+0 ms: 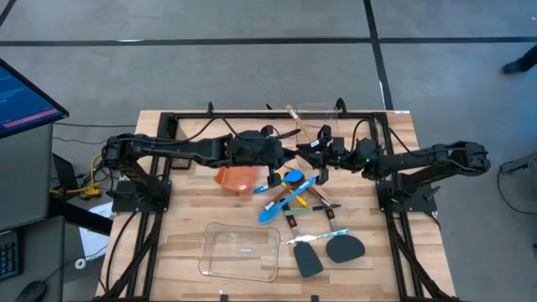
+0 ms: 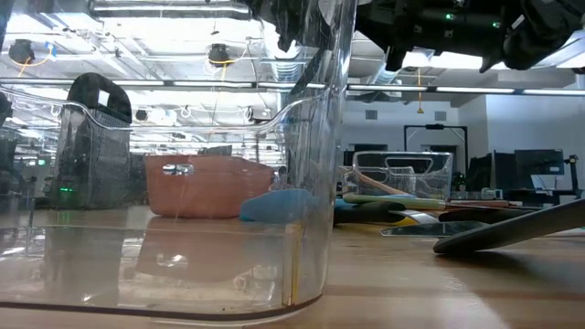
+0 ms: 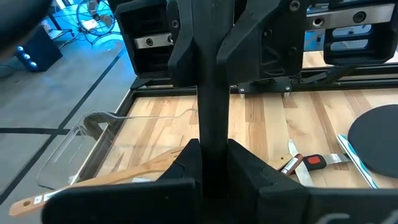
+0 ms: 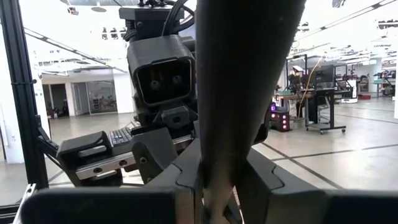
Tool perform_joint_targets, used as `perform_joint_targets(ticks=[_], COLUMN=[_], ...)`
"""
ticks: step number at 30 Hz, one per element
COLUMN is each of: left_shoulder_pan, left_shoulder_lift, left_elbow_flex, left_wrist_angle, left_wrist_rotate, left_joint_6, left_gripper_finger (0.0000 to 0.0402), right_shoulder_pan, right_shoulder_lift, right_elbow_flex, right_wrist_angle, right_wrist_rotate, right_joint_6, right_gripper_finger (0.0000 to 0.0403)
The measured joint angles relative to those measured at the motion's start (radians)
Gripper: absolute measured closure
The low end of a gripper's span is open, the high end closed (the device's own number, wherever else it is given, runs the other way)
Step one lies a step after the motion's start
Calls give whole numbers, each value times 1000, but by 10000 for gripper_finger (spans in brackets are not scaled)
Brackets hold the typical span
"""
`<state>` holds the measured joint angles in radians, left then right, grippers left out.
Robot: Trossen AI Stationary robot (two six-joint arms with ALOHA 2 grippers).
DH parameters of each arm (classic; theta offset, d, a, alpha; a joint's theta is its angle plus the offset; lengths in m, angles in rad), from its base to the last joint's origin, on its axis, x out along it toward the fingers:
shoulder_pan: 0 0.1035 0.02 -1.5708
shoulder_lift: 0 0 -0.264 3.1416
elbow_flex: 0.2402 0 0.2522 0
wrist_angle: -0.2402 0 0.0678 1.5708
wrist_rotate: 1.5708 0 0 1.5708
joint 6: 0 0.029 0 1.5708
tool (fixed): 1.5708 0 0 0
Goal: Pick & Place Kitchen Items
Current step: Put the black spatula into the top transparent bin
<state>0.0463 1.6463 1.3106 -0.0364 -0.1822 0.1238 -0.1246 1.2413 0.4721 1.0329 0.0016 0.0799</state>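
Observation:
A long dark utensil [image 1: 304, 152] hangs above the middle of the table between my two grippers. My left gripper [image 1: 288, 154] comes from the table's left and is shut on one end of it [image 3: 211, 118]. My right gripper [image 1: 322, 153] comes from the right and is shut on the other end [image 4: 231, 118]. Below them blue [image 1: 281, 206], yellow and wooden utensils lie in a loose heap. Two black spatulas [image 1: 307, 260] [image 1: 346, 248] lie flat nearer the front edge. An orange bin [image 1: 237, 178] stands under the left arm. My left gripper [image 3: 211, 158] pinches the dark utensil's end [image 3: 211, 134] between its two fingers. The fingers come about level from the table's left and lie along the utensil. It is lifted clear of the table and runs on toward the right gripper. My right gripper [image 4: 217, 171] pinches the utensil part-way along [image 4: 227, 140] between its two fingers. The fingers come from the table's right, slanting slightly upward, along the utensil. The utensil is clear of the table.
A clear container [image 1: 242, 252] stands at the near left and fills the low view's foreground [image 2: 302, 183]. Another clear container [image 1: 319, 113] stands at the far edge, with a wooden utensil [image 1: 293, 112] beside it. The black frame [image 1: 172, 126] runs along the sides.

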Motion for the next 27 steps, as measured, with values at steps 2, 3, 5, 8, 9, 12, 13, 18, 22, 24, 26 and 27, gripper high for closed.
perform_joint_targets(ticks=[2, 3, 5, 8, 9, 12, 13, 18, 22, 24, 26, 27], left_shoulder_pan=[0, 0, 0, 0, 0, 0, 0, -1, 0, 1, 1, 1], left_shoulder_lift=[0, 0, 0, 0, 0, 0, 0, -16, -56, -85, -115, -131], left_elbow_flex=[0, 0, 0, 0, 0, 0, 0, 0, 0, 0, 0, 0], left_wrist_angle=[0, 0, 0, 0, 0, 0, 1, -13, -55, -99, -143, -164], left_wrist_rotate=[0, 0, 0, 4, 4, -21, -35, -81, -100, -100, -100, -99], left_joint_6=[0, 0, 0, 0, 0, 0, -1, 8, 10, 10, 10, 10], left_gripper_finger=[381, 381, 380, 372, 367, 348, 341, 315, 304, 302, 302, 303], right_shoulder_pan=[0, 0, 0, 0, 0, 0, 0, -1, -1, -1, -10, -14], right_shoulder_lift=[0, 0, 0, 0, 0, 0, 0, -16, -59, -100, -147, -172], right_elbow_flex=[0, 0, 0, 0, 0, 0, 0, 0, 0, -1, 0, 0], right_wrist_angle=[0, 0, 0, -1, -3, -5, -8, -56, -124, -143, -185, -231], right_wrist_rotate=[0, 0, 0, 0, -1, -1, -1, 3, 2, 2, 14, 35], right_joint_6=[0, 0, 0, 0, 0, 0, 0, 0, 0, 0, 0, 0], right_gripper_finger=[345, 345, 345, 345, 345, 345, 345, 345, 345, 345, 345, 345])
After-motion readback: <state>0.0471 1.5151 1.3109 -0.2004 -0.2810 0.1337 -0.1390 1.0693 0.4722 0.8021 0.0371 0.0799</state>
